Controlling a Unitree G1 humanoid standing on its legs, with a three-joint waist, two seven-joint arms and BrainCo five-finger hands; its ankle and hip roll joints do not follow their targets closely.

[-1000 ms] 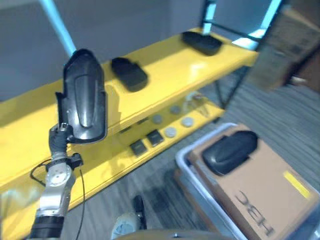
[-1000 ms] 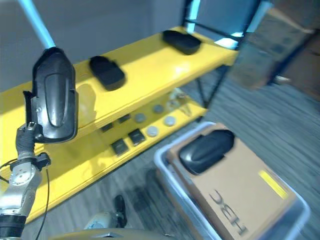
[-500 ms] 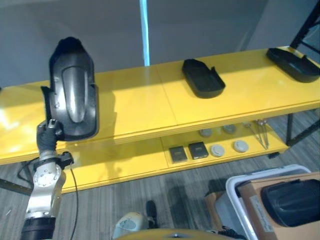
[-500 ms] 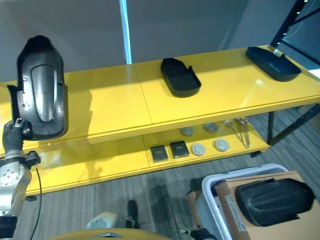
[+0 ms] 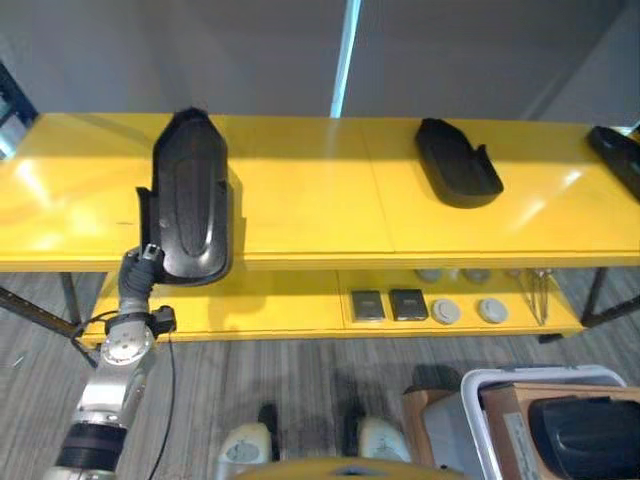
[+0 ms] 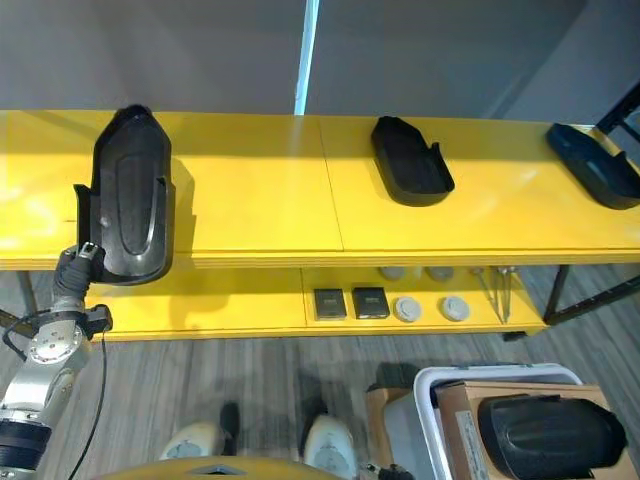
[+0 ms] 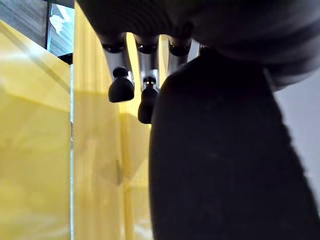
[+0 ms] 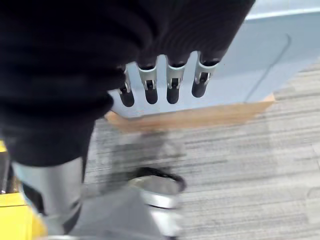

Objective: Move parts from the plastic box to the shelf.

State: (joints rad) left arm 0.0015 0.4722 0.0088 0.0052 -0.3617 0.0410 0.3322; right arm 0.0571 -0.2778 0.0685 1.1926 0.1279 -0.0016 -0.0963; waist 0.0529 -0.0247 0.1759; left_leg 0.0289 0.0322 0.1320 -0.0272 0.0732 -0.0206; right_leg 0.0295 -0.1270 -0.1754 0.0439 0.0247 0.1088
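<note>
My left hand (image 5: pixel 140 270) is shut on the lower end of a long black plastic part (image 5: pixel 190 215) and holds it upright over the front edge of the yellow shelf's (image 5: pixel 300 190) left half. In the left wrist view its curled fingers (image 7: pixel 121 86) sit beside the part (image 7: pixel 220 165). Two more black parts (image 5: pixel 457 162) (image 5: pixel 615 155) lie on the top board. The plastic box (image 5: pixel 478 384) stands on a cardboard box at the lower right, with another black part (image 5: pixel 590 435) on cardboard inside. My right hand (image 8: pixel 170 82) hangs open and empty by the box's wall (image 8: pixel 260 55).
The lower shelf board carries two dark square pieces (image 5: pixel 367 305) and several grey discs (image 5: pixel 446 311). Dark shelf legs (image 5: pixel 40 310) stand at both ends. The top board is bare between the held part and the middle part. Grey striped carpet (image 6: pixel 200 370) lies in front.
The head's view has swung round to face the shelf squarely, so the box now sits at the lower right. My left hand still holds the part upright, now close to the shelf's front edge.
</note>
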